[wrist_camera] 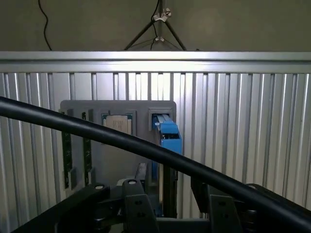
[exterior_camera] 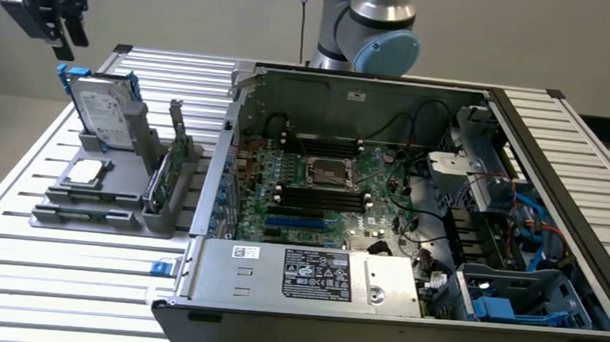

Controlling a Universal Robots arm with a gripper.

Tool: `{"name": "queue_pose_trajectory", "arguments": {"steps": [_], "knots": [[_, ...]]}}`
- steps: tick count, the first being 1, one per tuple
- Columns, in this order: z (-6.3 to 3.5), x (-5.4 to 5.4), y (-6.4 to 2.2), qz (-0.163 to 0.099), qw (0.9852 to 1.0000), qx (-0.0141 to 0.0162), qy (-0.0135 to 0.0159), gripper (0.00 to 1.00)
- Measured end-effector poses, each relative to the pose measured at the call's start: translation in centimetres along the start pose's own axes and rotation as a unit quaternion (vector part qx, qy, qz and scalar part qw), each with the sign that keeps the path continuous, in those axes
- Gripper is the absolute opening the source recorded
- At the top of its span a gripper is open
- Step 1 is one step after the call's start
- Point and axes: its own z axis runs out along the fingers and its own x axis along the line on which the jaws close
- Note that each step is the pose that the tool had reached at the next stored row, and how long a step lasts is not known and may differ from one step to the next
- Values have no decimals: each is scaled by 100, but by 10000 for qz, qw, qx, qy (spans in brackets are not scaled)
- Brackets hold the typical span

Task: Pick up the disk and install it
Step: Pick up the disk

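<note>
While the one big open computer case (exterior_camera: 410,193) fills the middle and right, one grey stand (exterior_camera: 90,217) at the left holds one disk (exterior_camera: 105,111) upright, one green card (exterior_camera: 165,174) and one small chip (exterior_camera: 85,172). The gripper (exterior_camera: 65,39) hangs upper left, jaws apart and empty. I think it should drop straight onto the disk's thin top edge.

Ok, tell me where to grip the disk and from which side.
Take the disk by its free top end, pinching across its flat faces, probably straight down from above: it stands upright in the grey holder, which encloses its lower part, and the end effector hangs above it.
</note>
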Motion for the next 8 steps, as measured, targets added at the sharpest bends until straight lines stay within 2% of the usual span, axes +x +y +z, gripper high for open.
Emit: {"name": "queue_pose_trajectory", "arguments": {"steps": [1, 2, 8], "knots": [[10, 1, 0, -2, 10000, -9, -1, 48], [20, 2, 0, -3, 10000, -18, -3, 54], [100, 6, 1, -6, 10000, -47, -10, 54]]}}
